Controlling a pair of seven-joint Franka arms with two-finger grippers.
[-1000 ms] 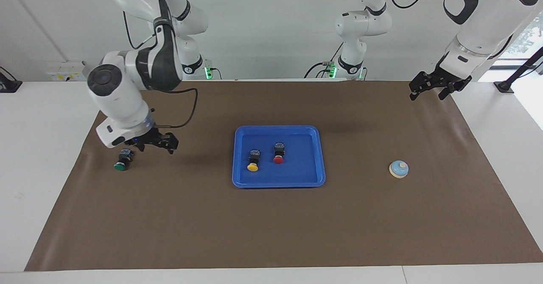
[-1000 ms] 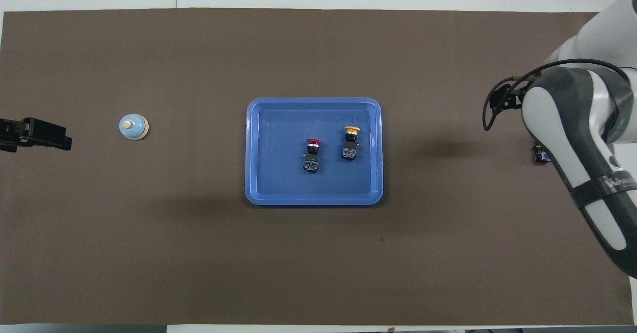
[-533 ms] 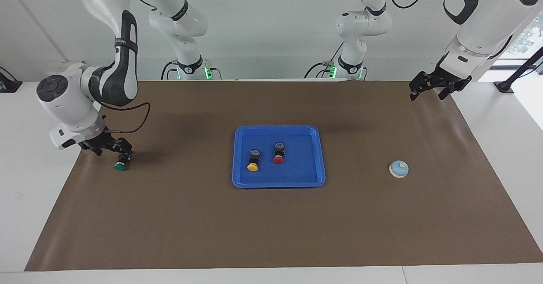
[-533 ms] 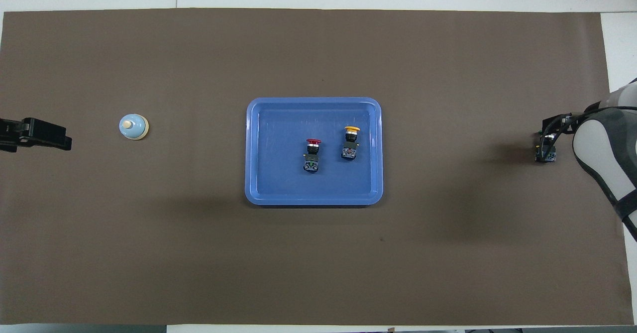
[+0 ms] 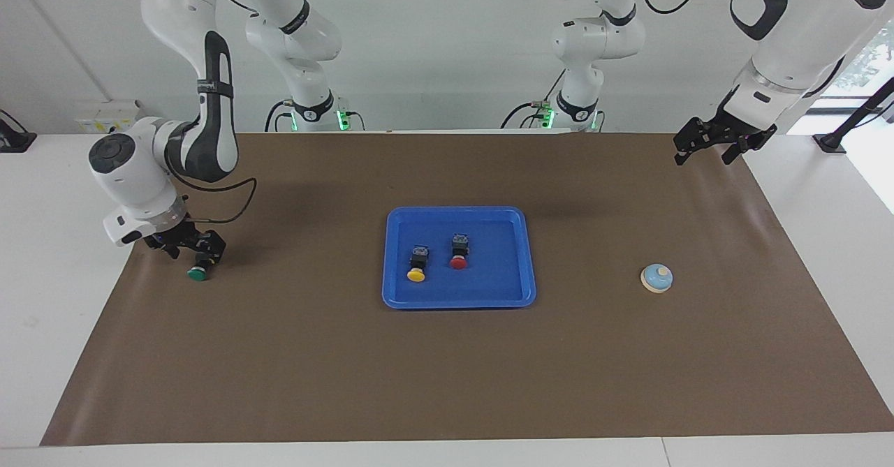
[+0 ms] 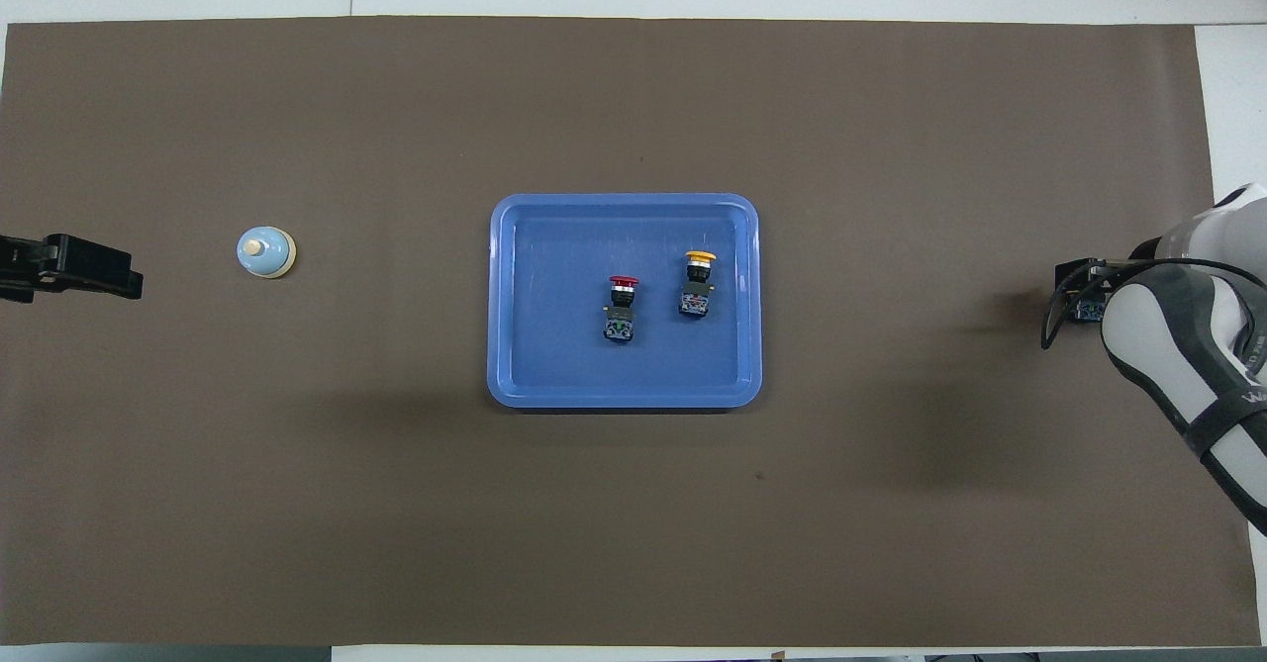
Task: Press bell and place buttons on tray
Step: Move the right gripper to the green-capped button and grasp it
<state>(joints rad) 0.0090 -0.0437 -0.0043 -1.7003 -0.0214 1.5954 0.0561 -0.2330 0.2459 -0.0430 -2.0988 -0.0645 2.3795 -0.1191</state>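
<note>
Green button (image 5: 198, 269) lies on the mat at the right arm's end, well apart from tray (image 5: 531, 257); right gripper (image 5: 196, 247) sits at its black body, finger state unreadable. Likely light, rigid; grip the boxy body, not the cap.

Blue tray (image 6: 515, 296) sits mid-mat, red button (image 6: 621, 307) and yellow button (image 6: 696, 283) lying side by side in it. Bell (image 6: 265, 251) stands alone toward the left arm's end — left gripper (image 6: 104, 280) near it. Right arm (image 6: 1188, 345) hangs over the mat's other end.
</note>
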